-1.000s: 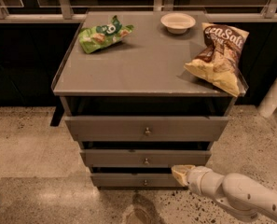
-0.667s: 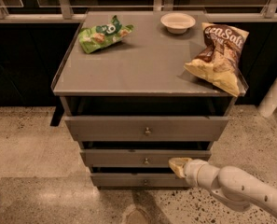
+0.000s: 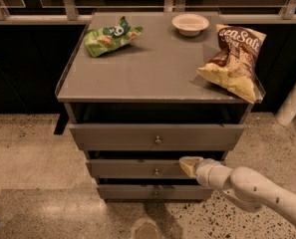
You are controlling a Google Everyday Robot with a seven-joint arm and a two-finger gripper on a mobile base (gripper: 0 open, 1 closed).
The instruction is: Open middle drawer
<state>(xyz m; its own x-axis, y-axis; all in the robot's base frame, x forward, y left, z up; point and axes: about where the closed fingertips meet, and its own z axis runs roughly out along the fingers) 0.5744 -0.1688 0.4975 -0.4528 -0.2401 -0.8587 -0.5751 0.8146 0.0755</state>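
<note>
The middle drawer (image 3: 132, 169) is a grey flat front with a small round metal knob (image 3: 156, 172) at its centre, between a taller, wider top drawer (image 3: 112, 137) and a narrower bottom drawer (image 3: 132, 192). My gripper (image 3: 189, 165) comes in from the lower right on a white arm. Its tip lies in front of the middle drawer's right part, a short way right of the knob and slightly above it.
On the cabinet top (image 3: 152, 68) lie a green snack bag (image 3: 110, 36), a white bowl (image 3: 190, 23) and a brown-and-yellow chip bag (image 3: 234, 59). A speckled floor (image 3: 28, 158) surrounds the cabinet. A white post (image 3: 293, 103) stands at right.
My gripper has moved in toward the cabinet and a little to the left, from beside the bottom drawer's right end to the middle drawer's front, closer to its knob.
</note>
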